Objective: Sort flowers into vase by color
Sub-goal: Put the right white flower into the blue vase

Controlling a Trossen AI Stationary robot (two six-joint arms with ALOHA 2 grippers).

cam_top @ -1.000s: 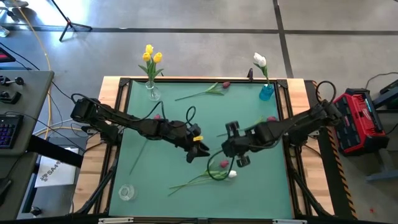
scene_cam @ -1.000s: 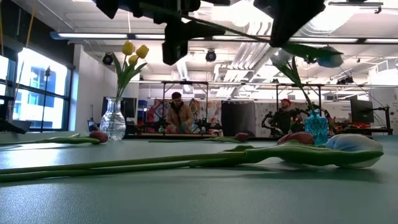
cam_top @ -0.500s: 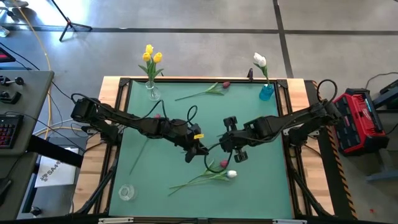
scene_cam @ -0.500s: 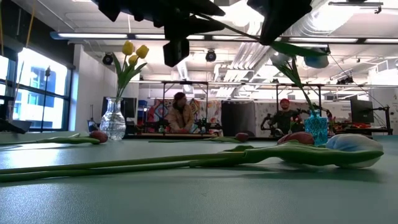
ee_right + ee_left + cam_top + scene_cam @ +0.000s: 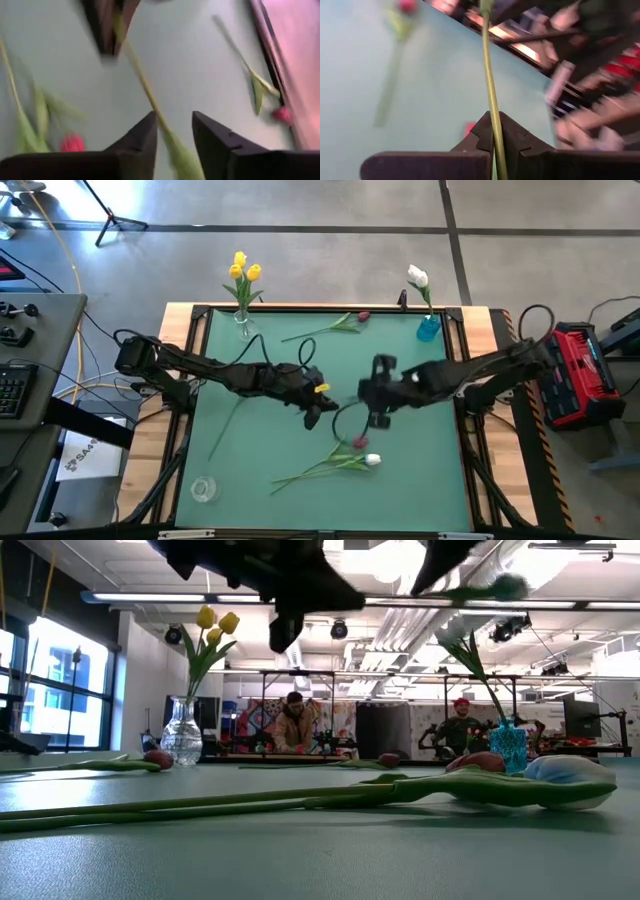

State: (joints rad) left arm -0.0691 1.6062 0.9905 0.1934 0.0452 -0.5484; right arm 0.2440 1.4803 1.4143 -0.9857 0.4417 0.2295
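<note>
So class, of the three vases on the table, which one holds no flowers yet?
The clear vase at the table's near left corner; the other clear vase holds yellow tulips, and the blue vase holds a white tulip.

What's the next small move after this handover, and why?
Probably back the right gripper away. Its fingers stand apart around the stem, while the left gripper is shut on that stem, so the left arm looks ready to carry the flower alone.

No lettering, number or brand can be read anywhere else; the white sheet lying left of the green table carries dark print that reads roughly 'SA4'.
</note>
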